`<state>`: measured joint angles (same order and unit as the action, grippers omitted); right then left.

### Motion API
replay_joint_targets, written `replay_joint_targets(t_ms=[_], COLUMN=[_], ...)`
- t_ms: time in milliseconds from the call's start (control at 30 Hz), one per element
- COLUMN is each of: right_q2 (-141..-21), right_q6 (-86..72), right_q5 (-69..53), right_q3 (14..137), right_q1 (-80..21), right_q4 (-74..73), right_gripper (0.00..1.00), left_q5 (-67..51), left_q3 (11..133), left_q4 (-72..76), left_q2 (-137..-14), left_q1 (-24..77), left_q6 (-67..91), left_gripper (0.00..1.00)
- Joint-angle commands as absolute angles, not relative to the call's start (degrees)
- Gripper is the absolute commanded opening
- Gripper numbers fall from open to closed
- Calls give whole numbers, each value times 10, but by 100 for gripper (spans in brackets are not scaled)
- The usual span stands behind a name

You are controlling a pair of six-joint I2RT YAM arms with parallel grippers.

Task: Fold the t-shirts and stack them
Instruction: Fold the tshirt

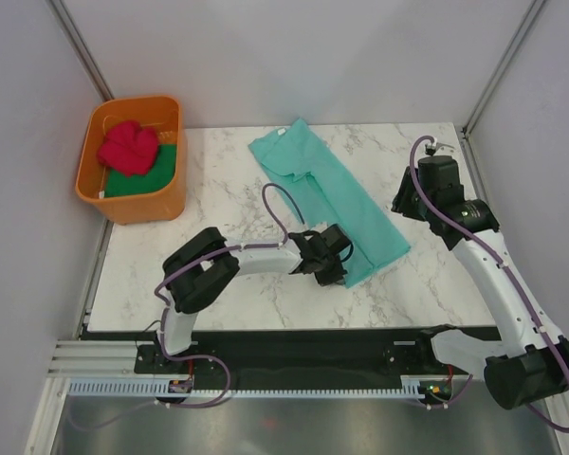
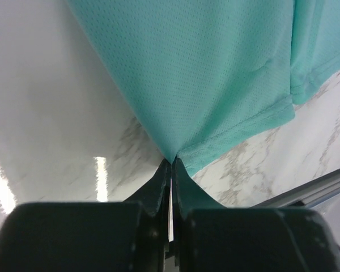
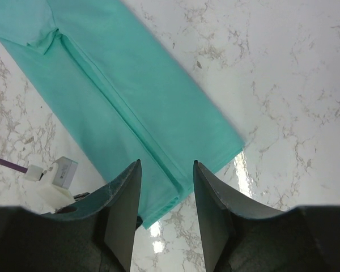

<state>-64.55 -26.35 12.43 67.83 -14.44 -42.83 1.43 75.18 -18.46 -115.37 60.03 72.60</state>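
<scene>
left gripper (image 2: 171,161): clenched on the near hem corner of the teal mesh t-shirt (image 1: 327,194), probably to carry that end over
shirt: folded long, lying diagonally on the white marble table (image 1: 228,284)
right gripper (image 3: 166,163): jaws apart, empty, hovering over bare table right of the shirt (possibly in the fold path)
queue: crumpled pinkish-red t-shirt (image 1: 128,147) on the dark green t-shirt (image 1: 150,182) in the orange plastic tub (image 1: 133,210), well apart

Lab test cell, plain grey walls (image 1: 294,57), marble-look table (image 1: 218,180), aluminium frame posts (image 1: 80,47)

Bright, even light; glare on the table (image 2: 56,130) — near fingers (image 2: 153,195) blurred.
</scene>
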Motion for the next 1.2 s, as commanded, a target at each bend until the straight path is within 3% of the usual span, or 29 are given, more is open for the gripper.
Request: replay_joint_targets(t_ms=[0, 200, 500, 733, 767, 800, 1000, 1033, 1167], right_q2=[-635, -637, -620, -629, -629, -630, -638, -637, -628], right_q6=[-250, -251, -296, -345, -347, -349, -355, -357, -362], right_q5=[81, 2, -78, -63, -62, -62, -62, -65, -105], right_q3=[656, 589, 433, 357, 348, 345, 313, 308, 285], right_q1=[-143, -143, -174, -230, -235, -237, -249, -250, -250], right_q4=[-423, -404, -320, -286, -280, -276, -257, -254, -227], right_gripper=[50, 51, 51, 50, 50, 50, 50, 50, 50], left_q5=[32, 4, -19, -25, -11, -13, -13, -18, -25], left_q3=[654, 490, 355, 323, 322, 324, 363, 371, 409], left_q4=[-219, -223, -245, -251, -284, -286, -287, -305, -309], left_q2=[-1079, -959, -868, -798, -795, -791, -762, -759, -738], left_q1=[604, 604, 564, 494, 478, 472, 461, 459, 426], left_q6=[678, 670, 659, 659, 597, 590, 590, 554, 528], left_gripper=[2, 2, 2, 2, 3, 7, 7, 54, 63])
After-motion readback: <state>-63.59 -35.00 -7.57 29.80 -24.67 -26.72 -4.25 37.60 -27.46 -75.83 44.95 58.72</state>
